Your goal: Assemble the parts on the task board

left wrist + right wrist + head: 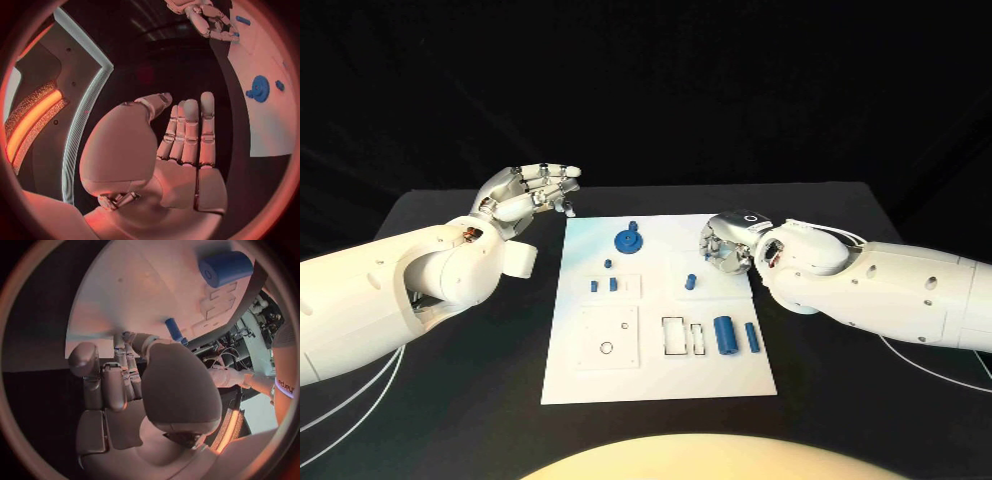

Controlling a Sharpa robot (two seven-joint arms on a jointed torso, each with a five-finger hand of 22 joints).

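Note:
The white task board [661, 370] lies in the middle of the table. A blue gear [630, 241] sits near its far edge, and also appears in the left wrist view as the gear [259, 89]. Small blue pegs [603, 285] stand left of centre, with one peg [691, 281] to the right. A thick blue cylinder [724, 334] and a thinner one [751, 337] lie further right. My left hand [531, 192] hovers off the board's far left corner, fingers [187, 135] stretched out, holding nothing. My right hand [730, 243] hangs over the board's far right edge, fingers [115, 385] curled in, nothing visible in them.
Black table surface [459, 400] surrounds the board on all sides. Both white forearms reach in from the sides, the right one [877, 285] lying beside the board's right edge. White cables [935, 360] trail on the table near each arm.

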